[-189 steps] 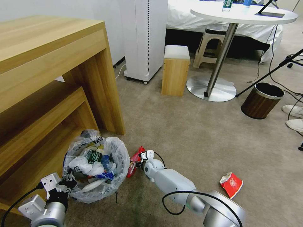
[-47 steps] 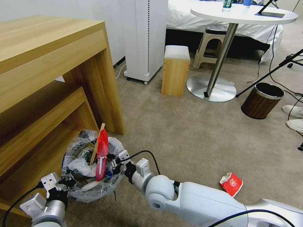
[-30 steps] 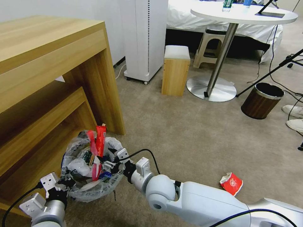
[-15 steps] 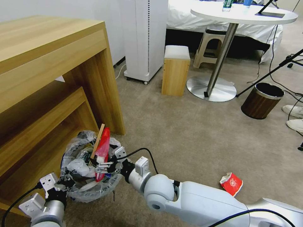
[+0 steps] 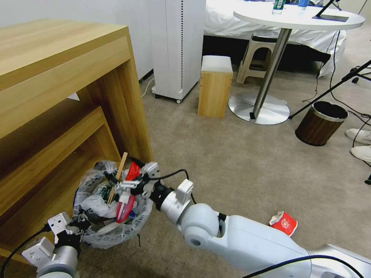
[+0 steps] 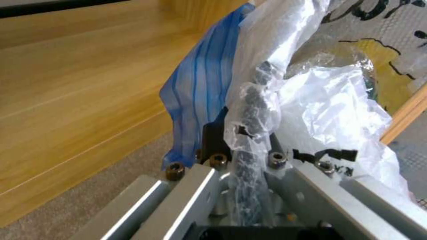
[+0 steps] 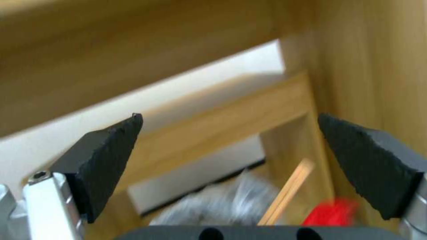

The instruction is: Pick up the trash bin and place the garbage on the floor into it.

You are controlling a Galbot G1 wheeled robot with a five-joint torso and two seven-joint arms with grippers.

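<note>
**A:** Your right pincer (image 5: 124,184) is sitting over the trash bin (image 5: 143,216) with its jaws spread wide, nothing between the pads (image 7: 104,156). The red packet (image 5: 125,202) and wooden stick (image 5: 117,177) are standing in the bin, poking up past the rim, just beside the fingers.

**B:** Risk?

**A:** You're likely snagging the packet or stick if you pull the arm out low; either could tip out onto the floor (image 5: 232,162). The bin looks full too, so loose pieces are riding high.

**B:** Left side?

**A:** Your left pincer (image 5: 79,223) is clamped on the bin's rim and bag (image 6: 311,110). The thin plastic could be slipping or tearing if you swing the bin.

**B:** Anything in the way?

**A:** The wooden table (image 5: 62,77) is crowding the bin's far side; its leg (image 5: 133,127) is close behind the right pincer. The crushed red cup (image 5: 284,223) is lying on the floor well apart, beside your right arm. The brown bin (image 5: 319,123) and round table base (image 5: 259,108) are standing farther off.
</note>
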